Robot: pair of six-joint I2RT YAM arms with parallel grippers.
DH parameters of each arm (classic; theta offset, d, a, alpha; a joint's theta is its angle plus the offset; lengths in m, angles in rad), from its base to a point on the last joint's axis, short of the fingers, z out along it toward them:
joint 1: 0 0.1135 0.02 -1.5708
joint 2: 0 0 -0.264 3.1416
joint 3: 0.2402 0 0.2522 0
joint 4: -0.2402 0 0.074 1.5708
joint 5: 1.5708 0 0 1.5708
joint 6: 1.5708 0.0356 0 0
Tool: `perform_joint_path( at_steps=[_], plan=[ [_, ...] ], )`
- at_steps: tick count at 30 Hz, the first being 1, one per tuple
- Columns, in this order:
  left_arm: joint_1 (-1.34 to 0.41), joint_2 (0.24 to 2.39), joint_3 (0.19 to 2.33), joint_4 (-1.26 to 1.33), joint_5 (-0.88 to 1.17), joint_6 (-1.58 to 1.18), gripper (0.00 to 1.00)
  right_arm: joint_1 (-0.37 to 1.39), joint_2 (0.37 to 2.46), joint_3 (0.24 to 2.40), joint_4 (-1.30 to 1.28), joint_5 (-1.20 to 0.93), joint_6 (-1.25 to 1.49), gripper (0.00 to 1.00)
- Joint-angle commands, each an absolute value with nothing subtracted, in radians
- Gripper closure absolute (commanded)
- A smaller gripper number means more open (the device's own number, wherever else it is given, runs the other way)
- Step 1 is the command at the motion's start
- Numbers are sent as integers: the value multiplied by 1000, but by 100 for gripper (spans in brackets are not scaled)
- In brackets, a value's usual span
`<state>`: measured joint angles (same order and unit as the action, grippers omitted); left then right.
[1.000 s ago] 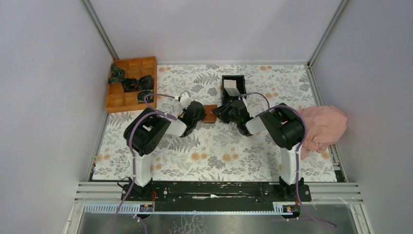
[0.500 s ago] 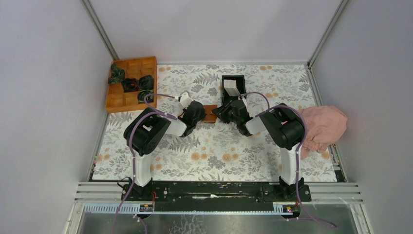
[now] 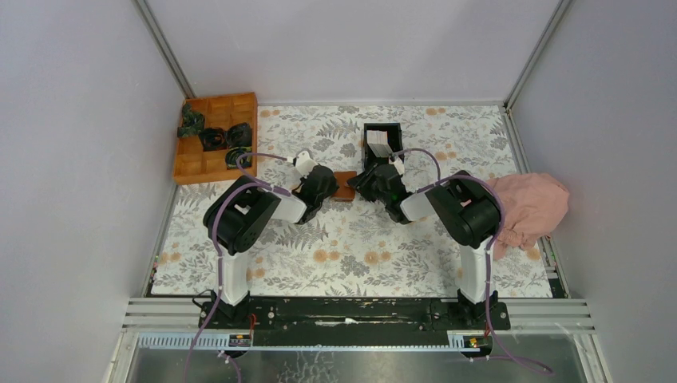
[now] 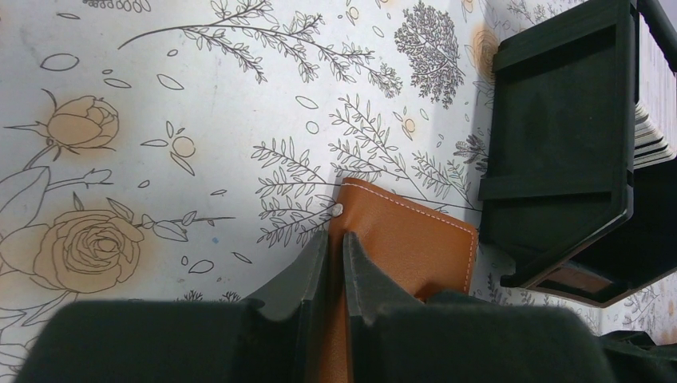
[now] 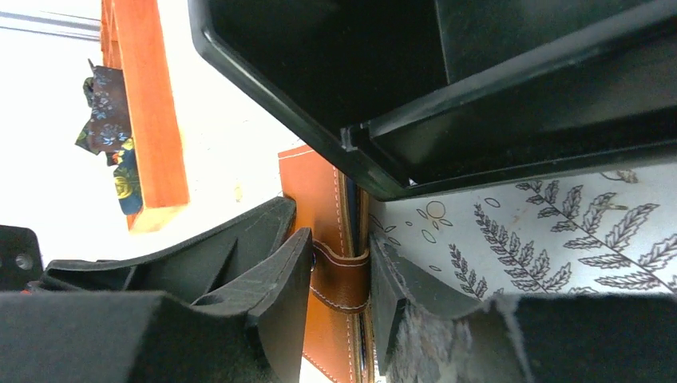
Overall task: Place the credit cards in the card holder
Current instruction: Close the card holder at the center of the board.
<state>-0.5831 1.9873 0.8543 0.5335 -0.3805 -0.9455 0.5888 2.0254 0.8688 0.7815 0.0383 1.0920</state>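
The reddish-brown card holder (image 3: 345,185) lies closed on the floral mat between my two grippers. My left gripper (image 3: 330,186) is shut on its left edge; in the left wrist view the fingertips (image 4: 335,238) pinch the leather of the card holder (image 4: 411,243). My right gripper (image 3: 362,183) grips its right side; in the right wrist view the jaws (image 5: 339,243) close around the card holder's strap (image 5: 342,279). The pale credit cards (image 3: 378,144) stand stacked in the black box (image 3: 383,137) just behind; their edges also show in the left wrist view (image 4: 653,120).
An orange wooden compartment tray (image 3: 215,137) with dark items stands at the back left. A pink cloth (image 3: 528,204) lies at the right edge. The black box (image 4: 559,136) is close behind the card holder, almost touching it.
The right gripper has turned slightly in place. The left arm and the card holder have not visibly moved.
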Motion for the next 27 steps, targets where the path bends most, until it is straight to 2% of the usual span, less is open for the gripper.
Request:
perform_joint_path(
  at_steps=[1, 27],
  plan=[
    [-604, 2147, 781, 52, -297, -867, 100, 629, 1995, 874, 628, 90, 994, 61],
    [-613, 2159, 787, 55, -293, -874, 100, 738, 2019, 899, 535, 275, 870, 62]
  ],
)
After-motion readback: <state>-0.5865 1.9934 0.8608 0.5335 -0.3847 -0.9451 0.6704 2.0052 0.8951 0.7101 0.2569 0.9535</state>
